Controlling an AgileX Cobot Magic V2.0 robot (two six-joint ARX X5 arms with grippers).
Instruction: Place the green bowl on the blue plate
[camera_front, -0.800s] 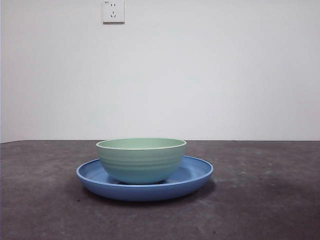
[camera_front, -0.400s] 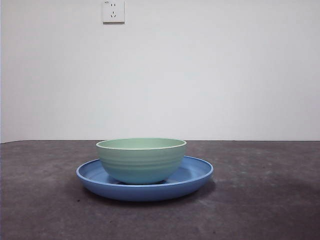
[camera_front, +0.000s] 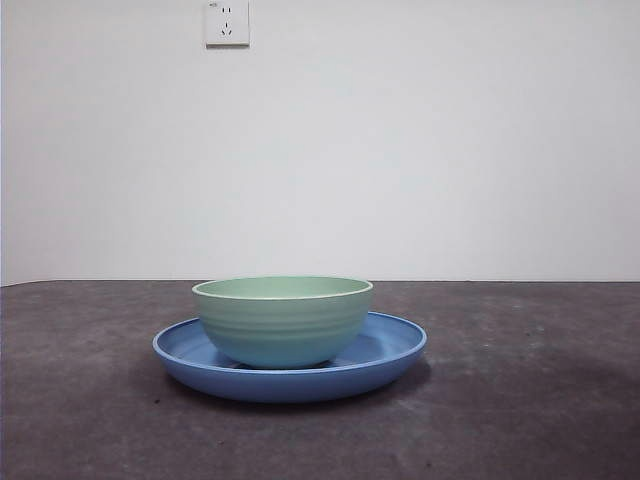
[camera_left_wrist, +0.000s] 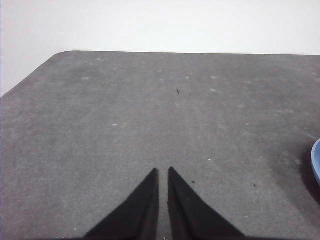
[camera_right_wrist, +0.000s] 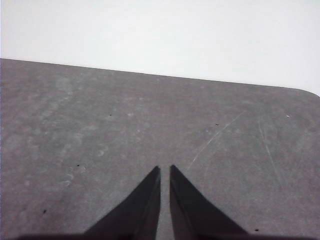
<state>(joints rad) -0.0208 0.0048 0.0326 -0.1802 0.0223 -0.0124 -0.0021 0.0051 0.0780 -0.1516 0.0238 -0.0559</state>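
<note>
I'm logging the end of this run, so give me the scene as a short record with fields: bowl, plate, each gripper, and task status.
bowl: green bowl, upright, sitting inside the plate
plate: blue plate on the dark table, rim showing around the bowl
left gripper: jaws shut, holding nothing, over bare table beside the plate edge
right gripper: jaws shut, holding nothing, over bare table
task status: bowl is on the plate; looks done

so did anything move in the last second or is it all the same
Nothing visibly changed. The green bowl sits on the blue plate just as before, and no arm enters the front view. The left gripper and the right gripper are both shut over bare table, holding nothing.
</note>
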